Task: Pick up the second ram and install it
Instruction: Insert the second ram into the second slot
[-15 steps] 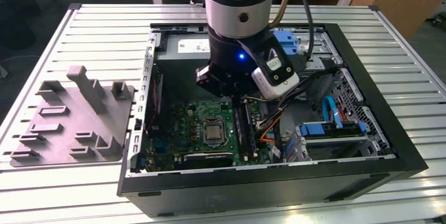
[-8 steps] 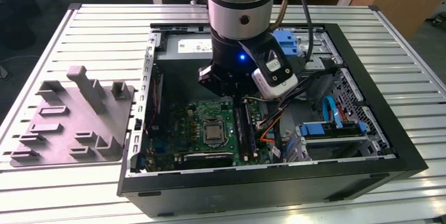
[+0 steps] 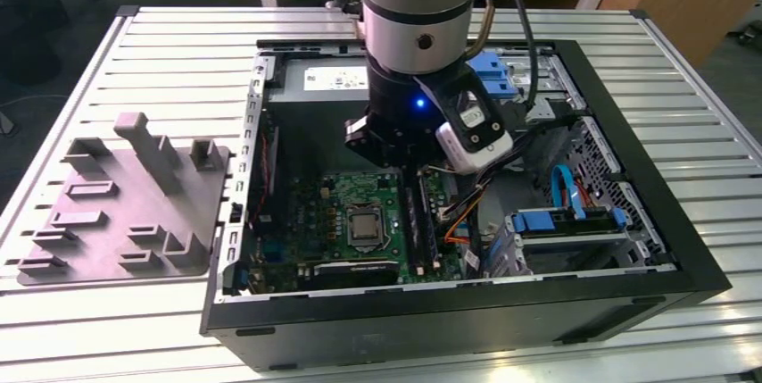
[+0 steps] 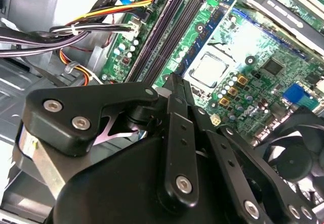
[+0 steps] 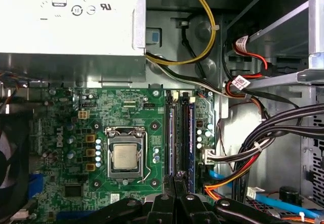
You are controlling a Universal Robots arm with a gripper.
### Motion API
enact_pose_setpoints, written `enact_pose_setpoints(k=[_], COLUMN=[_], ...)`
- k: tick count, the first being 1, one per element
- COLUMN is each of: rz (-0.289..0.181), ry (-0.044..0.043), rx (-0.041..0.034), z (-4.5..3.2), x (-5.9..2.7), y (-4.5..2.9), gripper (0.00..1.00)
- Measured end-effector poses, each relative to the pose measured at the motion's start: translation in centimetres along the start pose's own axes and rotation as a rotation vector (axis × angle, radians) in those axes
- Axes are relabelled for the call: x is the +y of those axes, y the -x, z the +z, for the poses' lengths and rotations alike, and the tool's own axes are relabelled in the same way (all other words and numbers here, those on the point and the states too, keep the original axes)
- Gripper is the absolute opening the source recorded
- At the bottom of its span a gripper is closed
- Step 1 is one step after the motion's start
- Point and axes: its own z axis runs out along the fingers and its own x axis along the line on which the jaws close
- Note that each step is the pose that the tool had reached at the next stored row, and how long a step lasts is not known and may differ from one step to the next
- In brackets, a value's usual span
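Observation:
My gripper hangs inside the open computer case, over the memory slots of the green motherboard. In both wrist views its black fingers are drawn close together, and they appear to pinch a thin dark stick edge-on. That stick, the second ram, shows in the exterior view as a long dark bar running along the slots beside the processor socket. How far it sits above or in a slot I cannot tell.
A grey parts tray lies on the slatted table at the exterior view's left. Inside the case are the grey power supply, bundles of cables, a fan and blue drive brackets.

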Motion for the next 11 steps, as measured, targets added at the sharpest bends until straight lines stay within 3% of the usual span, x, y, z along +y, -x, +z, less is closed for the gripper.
enact_pose_setpoints(k=[11], rz=[-0.019], ry=[0.0009], rx=[0.0002], z=[0.85], x=[-0.01], y=[0.10], gripper=[0.11])
